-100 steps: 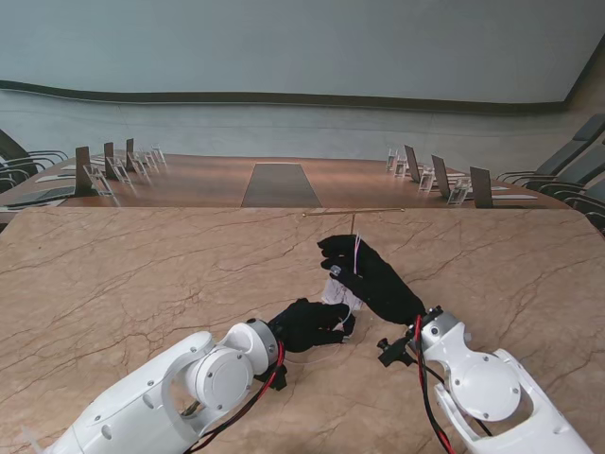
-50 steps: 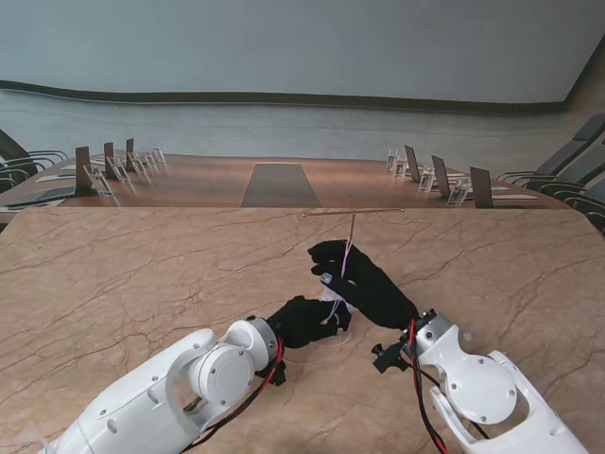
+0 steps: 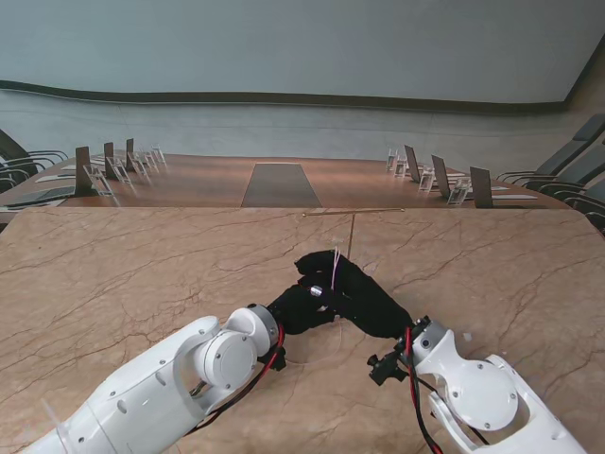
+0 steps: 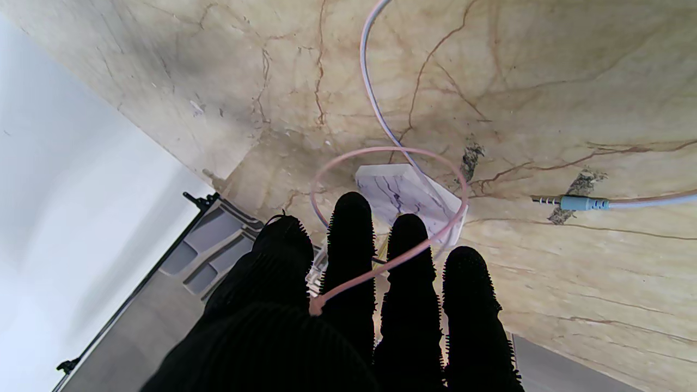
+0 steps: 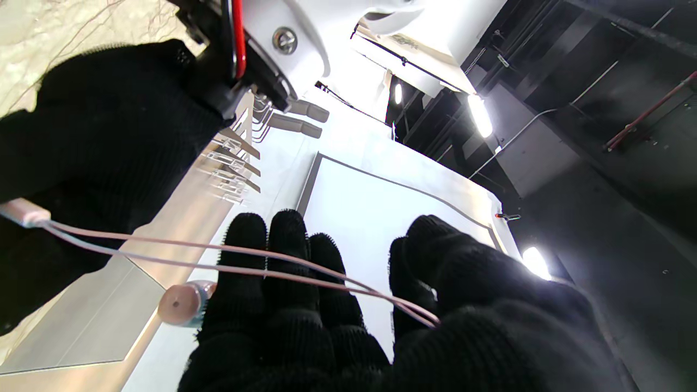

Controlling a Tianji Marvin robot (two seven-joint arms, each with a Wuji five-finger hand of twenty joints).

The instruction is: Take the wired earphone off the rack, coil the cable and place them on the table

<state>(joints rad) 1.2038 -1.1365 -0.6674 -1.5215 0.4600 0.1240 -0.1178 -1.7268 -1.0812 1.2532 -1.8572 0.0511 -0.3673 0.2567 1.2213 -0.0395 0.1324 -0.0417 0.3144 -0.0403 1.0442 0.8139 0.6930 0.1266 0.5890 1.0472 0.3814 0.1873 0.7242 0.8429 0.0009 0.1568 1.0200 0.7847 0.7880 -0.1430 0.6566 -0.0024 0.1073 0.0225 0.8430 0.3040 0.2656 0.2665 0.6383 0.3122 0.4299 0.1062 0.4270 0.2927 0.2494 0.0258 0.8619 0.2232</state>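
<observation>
Left hand: your left hand sits at mid-table in the stand view, pressed against the other glove. In the left wrist view the pink cable lies across its straight fingers and ends at the palm, so you hold it there; the exact grip is hidden by the glove.

Right hand: your right hand lies just farther from you than the left, touching it. In the right wrist view two thin strands run across its fingers and into the gap beside the thumb, where you pinch them.

Earphone: one pink earbud hangs beside your right fingers, off the table. The cable junction piece rests against your left glove.

Cable loop: one loop hangs from your left hand above the marble table, in front of a small white marbled block. You cannot tell from the wrist view whether the block is the rack's foot.

Plug: the blue-sleeved jack plug lies flat on the table, well apart from your left fingertips, with its cable running out of view.

Rack: a thin upright rod with a crossbar stands just beyond both hands. A short pale strand rises from your right hand near it; you cannot tell whether it touches the rod.
</observation>
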